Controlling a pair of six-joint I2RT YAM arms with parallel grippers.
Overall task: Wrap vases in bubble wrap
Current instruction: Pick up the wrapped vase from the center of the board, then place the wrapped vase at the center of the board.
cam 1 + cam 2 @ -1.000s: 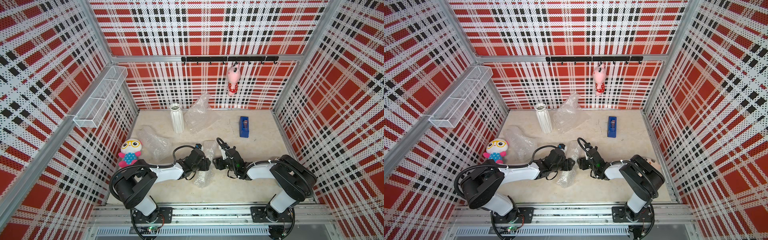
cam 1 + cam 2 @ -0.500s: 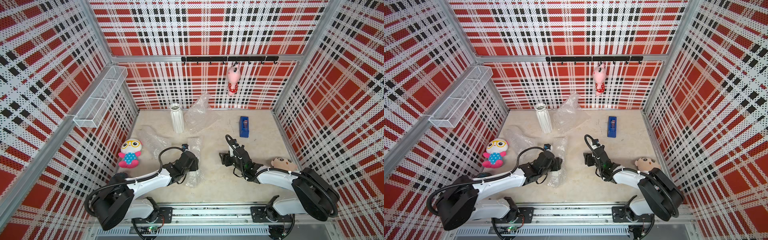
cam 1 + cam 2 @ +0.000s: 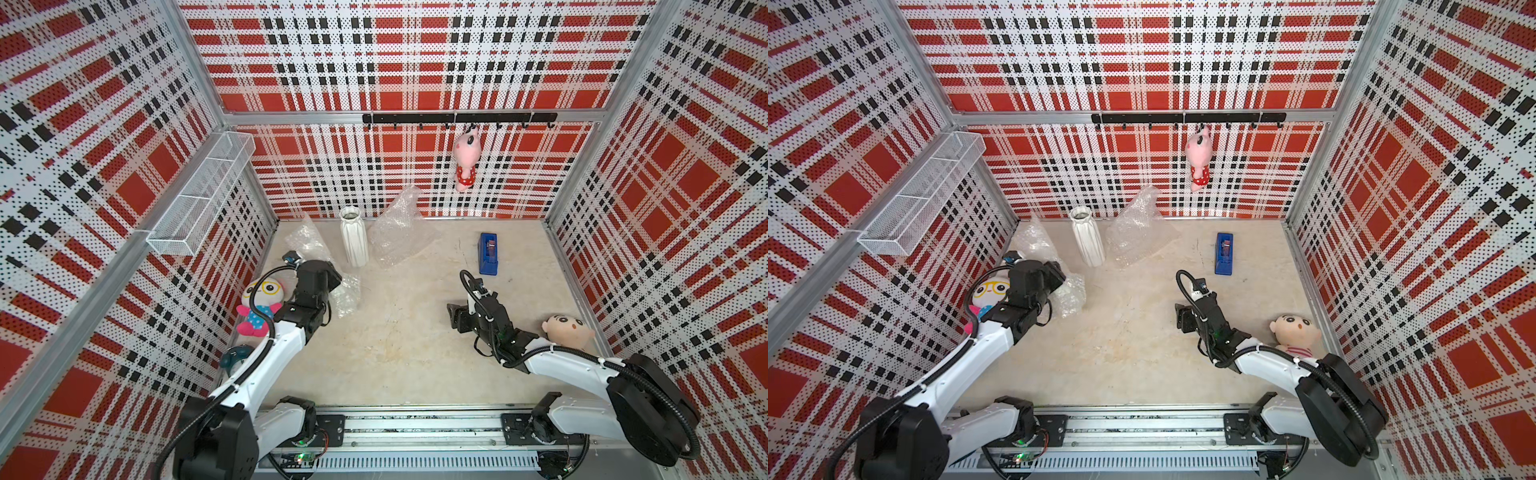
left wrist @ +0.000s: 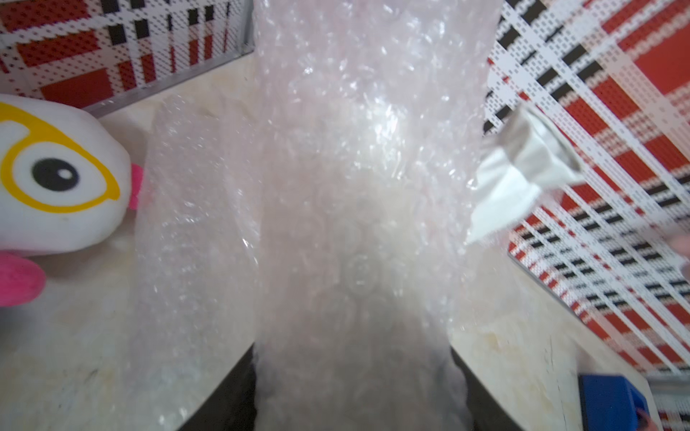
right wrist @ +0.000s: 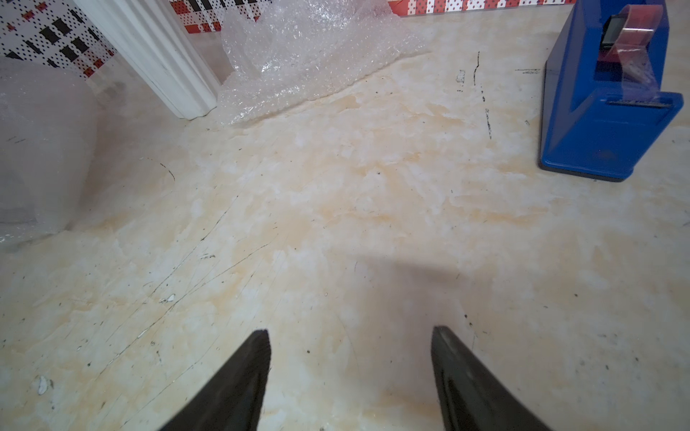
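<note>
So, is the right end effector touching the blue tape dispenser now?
Apart. The right wrist view shows bare table between the open right end effector and the blue tape dispenser; both top views show the same gap.

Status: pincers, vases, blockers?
Left pincer clamped on clear bubble wrap bundle. Right pincer open, empty. Tall white ribbed ceramic vase unwrapped, loose wrap sheet beside it.

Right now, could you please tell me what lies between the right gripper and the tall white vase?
Only bare tabletop: the right wrist view shows nothing else between the right gripper and the tall white vase.
</note>
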